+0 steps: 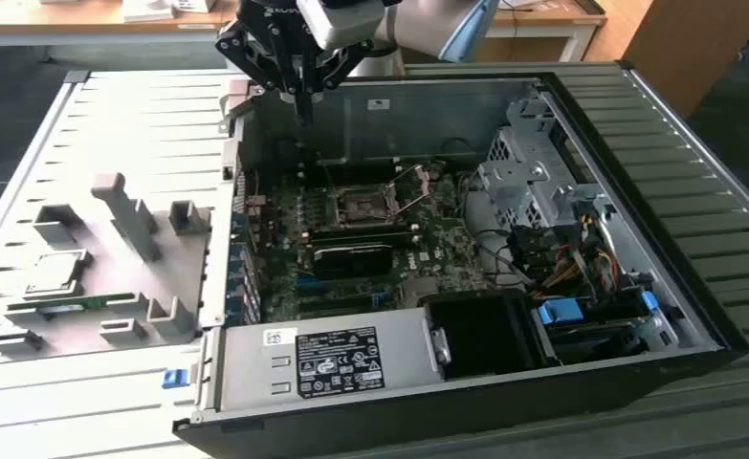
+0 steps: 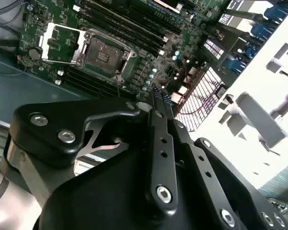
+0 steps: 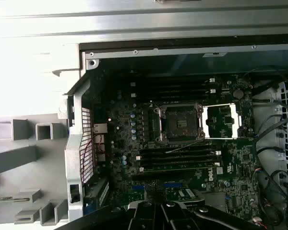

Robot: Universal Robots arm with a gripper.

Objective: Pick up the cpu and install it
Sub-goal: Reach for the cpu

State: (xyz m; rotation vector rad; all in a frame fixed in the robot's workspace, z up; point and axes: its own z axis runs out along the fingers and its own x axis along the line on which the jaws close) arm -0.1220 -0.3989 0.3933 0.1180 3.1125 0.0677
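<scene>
**Gripper (nearest the lens).** In the second wrist view the black linkage of the gripper takes up the foreground. Its two fingers run side by side to a single narrow tip. The jaws are closed together and carry nothing. In the exterior view the gripper hangs over the open computer case, at about eleven o'clock from the socket.

**Case interior.** The case lies on its side on a ribbed metal table with the green motherboard facing upward. In both wrist views the socket stands open. Its metal load plate is folded back just beside it, leaving the dark contact field exposed. In the exterior view the labelled power supply sits at six o'clock from the socket. The perforated drive cage sits at about three o'clock from it.

**Parts fixture.** A light-grey fixture plate with raised posts and slots lies outside the case, on the exterior view's left. The cpu, a small square chip with a silvery top, rests flat in a holder on this plate. It is between eight and nine o'clock from the socket and well apart from the gripper. A long green memory stick lies near the cpu, at roughly five o'clock from it.
</scene>
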